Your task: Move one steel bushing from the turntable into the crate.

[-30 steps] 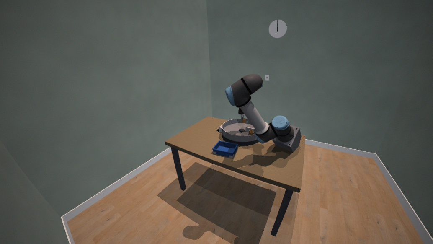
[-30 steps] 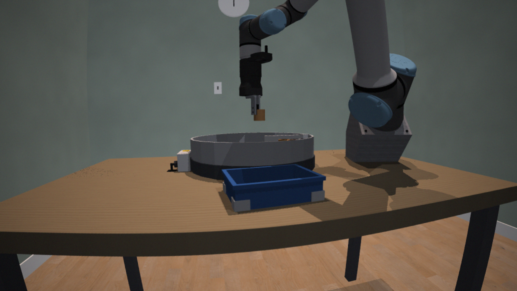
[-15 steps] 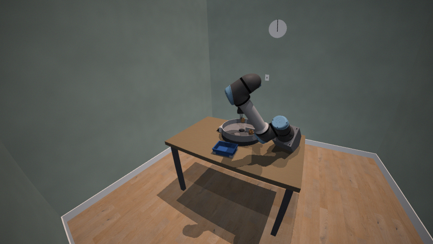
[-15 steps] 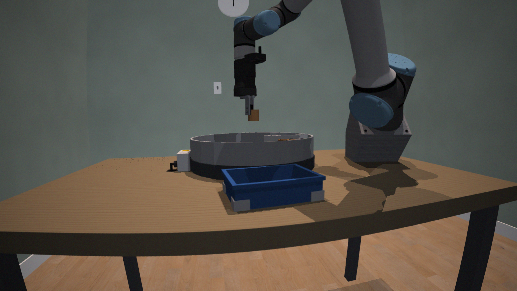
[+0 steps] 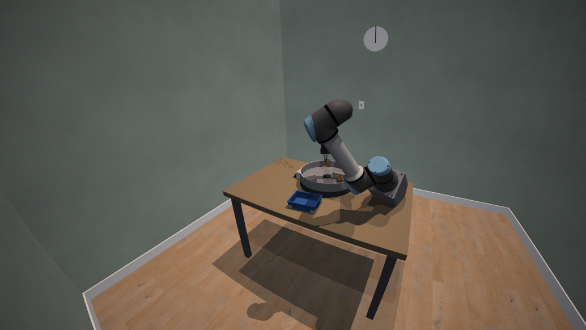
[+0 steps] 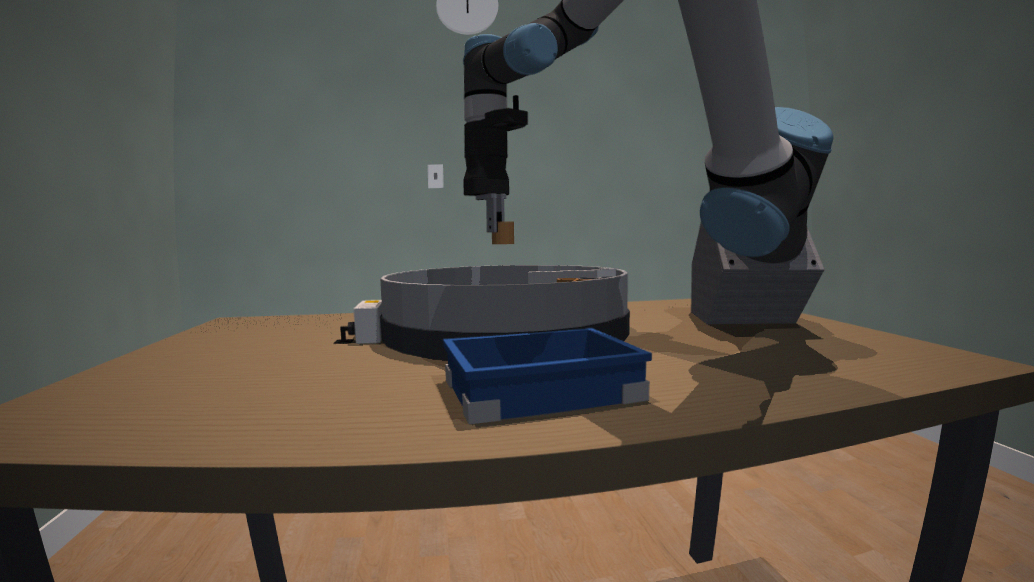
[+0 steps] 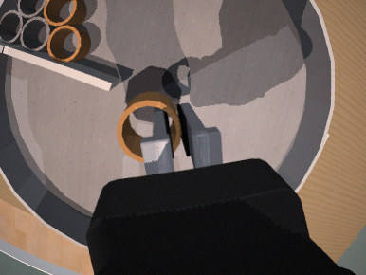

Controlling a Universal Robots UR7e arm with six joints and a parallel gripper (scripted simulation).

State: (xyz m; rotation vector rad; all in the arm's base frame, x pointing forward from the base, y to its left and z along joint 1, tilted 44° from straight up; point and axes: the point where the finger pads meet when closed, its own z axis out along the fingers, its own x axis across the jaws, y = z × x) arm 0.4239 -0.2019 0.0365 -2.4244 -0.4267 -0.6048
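Observation:
My gripper (image 6: 496, 220) hangs above the grey turntable (image 6: 504, 296), shut on the wall of an orange-brown bushing (image 6: 502, 232). In the wrist view one finger is inside this ring (image 7: 149, 132) and the other outside, near the turntable's hub (image 7: 179, 75). Three grey steel bushings (image 7: 31, 1) and two orange ones (image 7: 64, 43) stand clustered at the turntable's rim behind a pale divider bar (image 7: 60, 68). The blue crate (image 6: 547, 370) sits on the table in front of the turntable, empty as far as I see. The crate (image 5: 304, 200) and turntable (image 5: 323, 178) also show in the top view.
A small white box (image 6: 367, 321) is fixed at the turntable's left side. The arm's base (image 6: 752, 289) stands on the table to the right of the turntable. The turntable has a raised rim all around.

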